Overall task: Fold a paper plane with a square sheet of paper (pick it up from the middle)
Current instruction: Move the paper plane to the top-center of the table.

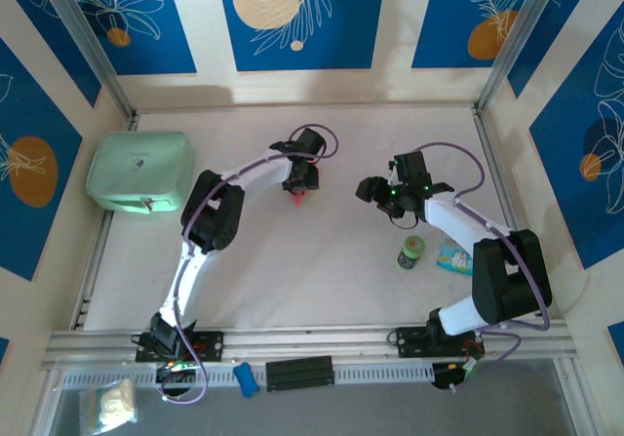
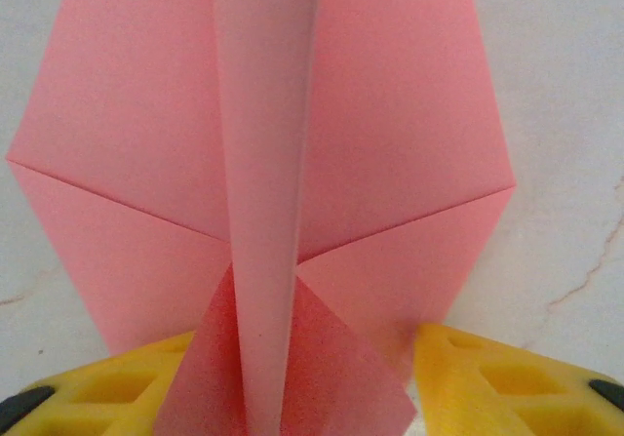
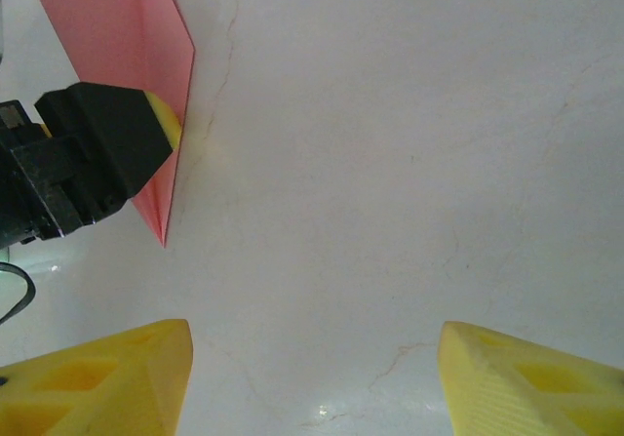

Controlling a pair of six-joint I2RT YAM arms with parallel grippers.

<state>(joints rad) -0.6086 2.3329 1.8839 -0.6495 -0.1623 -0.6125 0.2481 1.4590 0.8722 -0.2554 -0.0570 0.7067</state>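
The pink paper plane (image 2: 263, 163), the square sheet in folded form, lies on the white table with its raised centre crease running straight away from my left wrist camera and both wings spread flat. My left gripper (image 2: 307, 358) straddles its tail end. The yellow fingers (image 2: 487, 377) stand apart on either side of the crease, not pinching it. From above, the left gripper (image 1: 300, 184) points down over the paper plane (image 1: 300, 197). My right gripper (image 1: 369, 188) hovers to the right, open (image 3: 312, 334) over bare table, with the plane's tip (image 3: 146, 65) at its upper left.
A mint-green case (image 1: 139, 171) sits at the far left. A small green can (image 1: 411, 252) and a light-blue packet (image 1: 454, 257) lie beside the right arm. Walls close in the table on three sides.
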